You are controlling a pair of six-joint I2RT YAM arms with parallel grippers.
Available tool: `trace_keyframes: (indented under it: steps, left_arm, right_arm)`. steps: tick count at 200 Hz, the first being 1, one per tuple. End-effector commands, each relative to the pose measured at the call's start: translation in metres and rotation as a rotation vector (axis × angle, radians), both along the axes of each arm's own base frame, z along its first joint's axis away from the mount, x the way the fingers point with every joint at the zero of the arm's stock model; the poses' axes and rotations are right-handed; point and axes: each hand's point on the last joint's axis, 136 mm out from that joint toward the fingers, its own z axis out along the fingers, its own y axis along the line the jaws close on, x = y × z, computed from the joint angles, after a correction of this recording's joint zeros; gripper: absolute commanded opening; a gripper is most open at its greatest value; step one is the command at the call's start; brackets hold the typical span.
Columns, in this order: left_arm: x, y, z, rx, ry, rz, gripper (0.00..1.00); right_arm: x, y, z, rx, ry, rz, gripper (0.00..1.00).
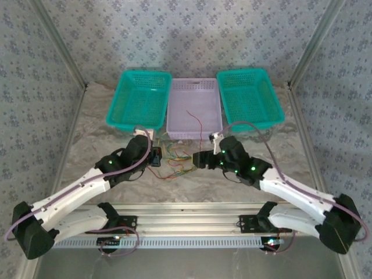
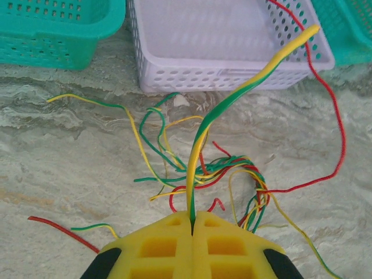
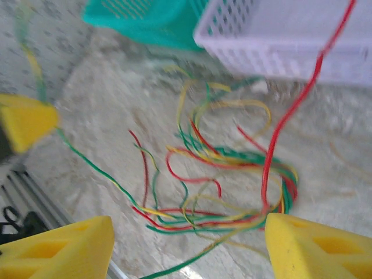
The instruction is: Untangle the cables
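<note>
The cables lie in a red, yellow and green tangle on the marble table, just in front of the lilac basket. My left gripper is shut on a yellow-green cable, which rises from the pads toward the basket. The tangle lies just beyond those pads. A red cable runs from the tangle up into the lilac basket. My right gripper stands open over the tangle, with nothing gripped between its fingers. The red cable climbs past its right finger. In the top view the left gripper and right gripper face each other across the tangle.
Two teal baskets flank the lilac one at the back. The left gripper's yellow finger shows at the left of the right wrist view. Patterned walls close in the table on both sides.
</note>
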Motion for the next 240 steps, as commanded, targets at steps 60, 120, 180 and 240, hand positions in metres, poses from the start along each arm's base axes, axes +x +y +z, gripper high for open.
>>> trace_keyframes:
  steps: [60,120,180,240]
  left_arm:
    - [-0.013,-0.014,0.014,0.055,-0.109,-0.192,0.00]
    - [-0.018,-0.019,0.017,0.014,-0.141,-0.211,0.00]
    - [-0.018,-0.020,0.024,0.010,-0.164,-0.215,0.00]
    - [-0.019,-0.022,0.029,-0.013,-0.171,-0.222,0.00]
  right_arm:
    - [0.006,0.062,-0.013,-0.038,0.097,0.219,0.57]
    - [0.026,0.101,-0.050,-0.134,0.138,0.256,0.53]
    - [0.036,0.110,-0.096,-0.219,0.182,0.253,0.54]
    - [0.046,0.111,-0.123,-0.269,0.195,0.214,0.35]
